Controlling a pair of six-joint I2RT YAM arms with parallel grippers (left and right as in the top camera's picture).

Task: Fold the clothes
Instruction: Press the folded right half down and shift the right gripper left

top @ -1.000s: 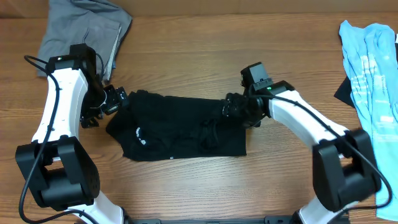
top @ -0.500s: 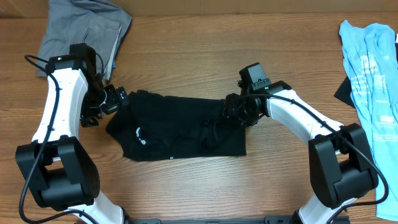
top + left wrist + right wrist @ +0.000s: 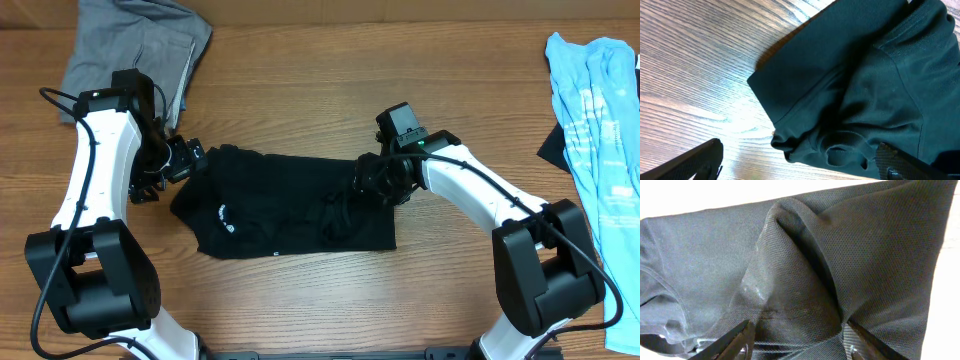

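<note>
On the table, midway between the arms, the shirt lies as a rumpled, part-folded black band. Its long axis runs left to right, with the logo sleeve toward the left arm; which end is the neck cannot be told. It looks light, soft and limp, likely to sag and crease, so it is best pinched by edges or corners at both ends together. The right gripper is closing on a gathered ridge of cloth at the far right edge. The left gripper hangs spread wide at the left end, gripping nothing. The logo sits near the left end, the tag by the near edge.
</note>
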